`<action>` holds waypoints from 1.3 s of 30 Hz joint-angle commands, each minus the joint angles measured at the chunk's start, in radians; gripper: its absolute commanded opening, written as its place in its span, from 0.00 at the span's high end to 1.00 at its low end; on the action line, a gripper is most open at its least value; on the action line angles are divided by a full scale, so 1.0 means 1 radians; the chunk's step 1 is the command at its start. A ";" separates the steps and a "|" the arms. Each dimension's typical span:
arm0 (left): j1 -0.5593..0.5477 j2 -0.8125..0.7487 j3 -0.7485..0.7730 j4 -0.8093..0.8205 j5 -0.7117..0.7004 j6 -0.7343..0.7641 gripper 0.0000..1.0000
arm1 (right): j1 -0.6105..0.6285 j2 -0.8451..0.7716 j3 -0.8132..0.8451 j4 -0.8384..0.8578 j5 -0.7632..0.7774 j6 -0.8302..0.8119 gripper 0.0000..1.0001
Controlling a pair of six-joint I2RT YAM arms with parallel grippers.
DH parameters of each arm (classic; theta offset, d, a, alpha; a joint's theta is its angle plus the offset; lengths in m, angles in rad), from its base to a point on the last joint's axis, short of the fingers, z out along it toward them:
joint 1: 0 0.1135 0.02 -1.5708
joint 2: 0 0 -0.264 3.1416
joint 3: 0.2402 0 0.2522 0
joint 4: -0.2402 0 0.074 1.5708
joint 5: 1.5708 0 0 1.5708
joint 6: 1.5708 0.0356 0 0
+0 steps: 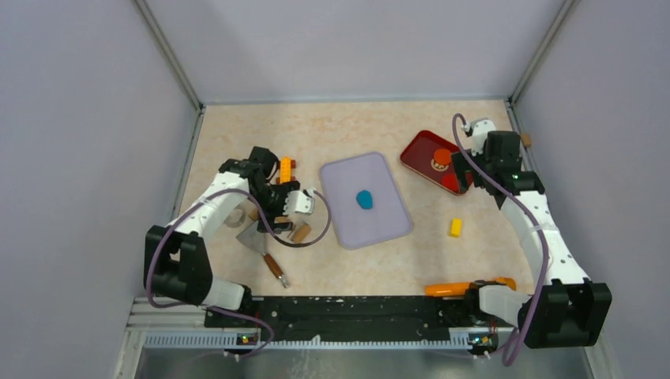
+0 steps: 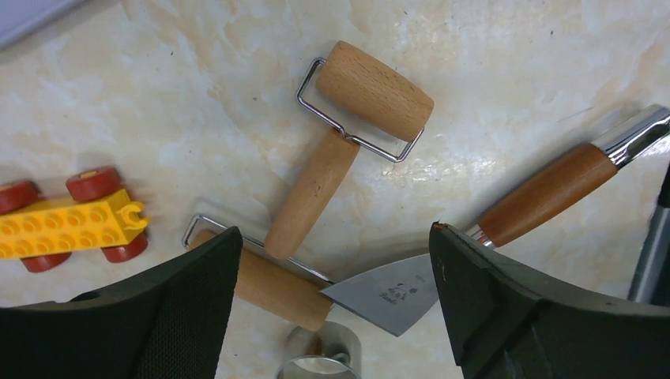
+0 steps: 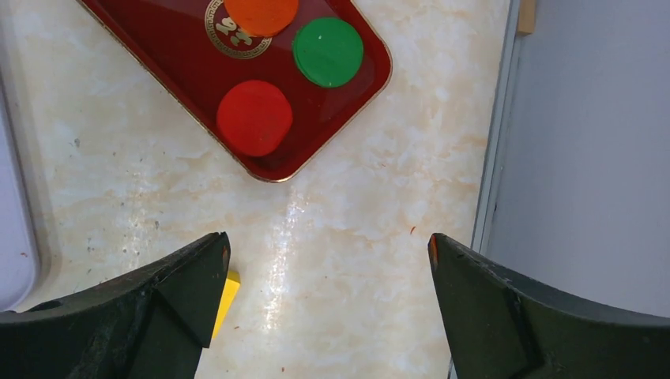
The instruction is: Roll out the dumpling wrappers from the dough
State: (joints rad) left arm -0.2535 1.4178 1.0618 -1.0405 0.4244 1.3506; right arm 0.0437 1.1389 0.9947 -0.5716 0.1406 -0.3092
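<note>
We saw the dough, a small teal lump, lying near the middle of the lavender mat, well apart from both grippers. The left gripper hung left of the mat with its jaws spread wide and nothing between them. Below it lay a wooden roller, a second roller partly hidden by a finger, and a scraper whose blade tip lay against that second roller. A yellow toy car sat just beside them. The right gripper (also spread, also holding nothing) hovered over bare table beside the red tray, which held a red disc, a green disc and an orange disc. A yellow block showed by its left finger.
</note>
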 commanded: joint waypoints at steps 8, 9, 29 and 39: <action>-0.047 0.104 0.023 -0.009 -0.083 0.342 0.18 | -0.020 -0.022 0.081 -0.127 -0.296 -0.062 0.01; -0.047 0.114 0.022 -0.002 -0.092 0.352 0.20 | -0.021 -0.021 0.084 -0.129 -0.311 -0.072 0.01; -0.047 0.252 -0.047 0.133 -0.187 0.420 0.44 | -0.021 0.003 0.104 -0.121 -0.370 -0.065 0.05; -0.050 0.291 0.028 0.126 -0.140 0.347 0.84 | -0.021 0.029 0.149 -0.103 -0.419 0.035 0.16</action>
State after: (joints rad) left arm -0.2974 1.7008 1.0416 -0.9051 0.2302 1.7218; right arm 0.0296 1.1576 1.0603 -0.7059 -0.2214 -0.3470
